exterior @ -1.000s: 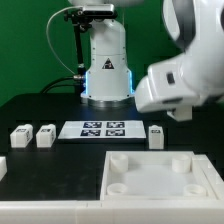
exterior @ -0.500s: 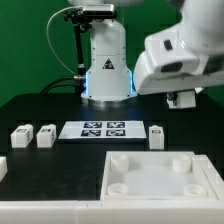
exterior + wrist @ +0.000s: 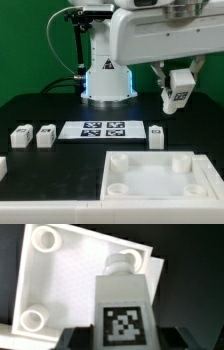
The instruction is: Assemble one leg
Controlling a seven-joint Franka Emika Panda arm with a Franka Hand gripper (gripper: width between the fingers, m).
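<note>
My gripper [image 3: 177,86] is shut on a leg [image 3: 178,96], a small white oblong block with a black-and-white tag, and holds it in the air above the far right part of the table. In the wrist view the leg [image 3: 124,303] stands between my dark fingers [image 3: 77,338], tag face towards the camera, its round peg end pointing at the white square tray [image 3: 70,280] beneath. The tray [image 3: 160,182] with round corner sockets lies at the front. Three more legs lie on the table: two towards the exterior view's left [image 3: 21,136] [image 3: 45,135] and one [image 3: 155,135] beyond the tray.
The marker board [image 3: 100,129] lies flat between the loose legs. The robot base [image 3: 107,75] with a blue light stands behind it. A small white piece [image 3: 2,167] shows at the exterior view's left edge.
The arm has risen, so the gripper with the leg in it now hangs in view above the table's right part.
</note>
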